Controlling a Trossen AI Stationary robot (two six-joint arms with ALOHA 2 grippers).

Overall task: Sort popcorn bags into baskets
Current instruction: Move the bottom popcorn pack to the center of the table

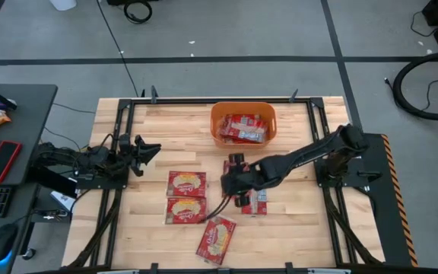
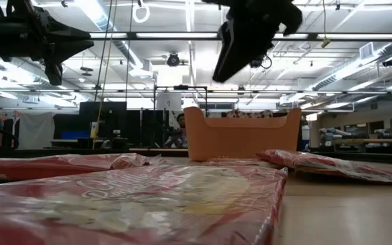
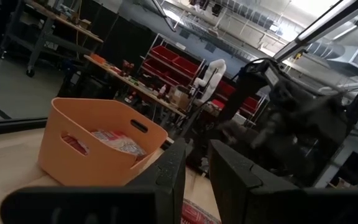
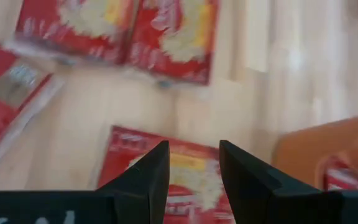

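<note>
The left gripper [image 1: 152, 149] waits at the left edge of the tabletop [image 1: 303, 221], its fingers [image 3: 169, 174] a narrow slot apart and empty, pointing across toward the orange basket [image 1: 217, 131]. It sits well apart from every loose bag. Moving right, two popcorn bags lie face up, one [image 1: 186, 183] stacked just above the other [image 1: 185, 210] in the high view, with a third, tilted bag [image 1: 216, 239] near the front edge.

The right gripper [image 1: 233, 181] hovers mid-table, raised clear of the wood as the low view shows, directly over a fourth bag [image 1: 255, 201] that peeks out from under the arm. Its fingers [image 4: 146, 177] are spread with nothing between them. In the right wrist view that bag [image 4: 185, 177] lies straight beneath the gap, so the right arm is plainly the nearer one, though its next move is toward the tilted bag near the front edge. How the fourth bag's long axis sits against the fingers cannot be told for certain, as the arm hides much of it.

The basket stands beyond the gripper toward the far edge, already holding packets [image 1: 243, 128].
</note>
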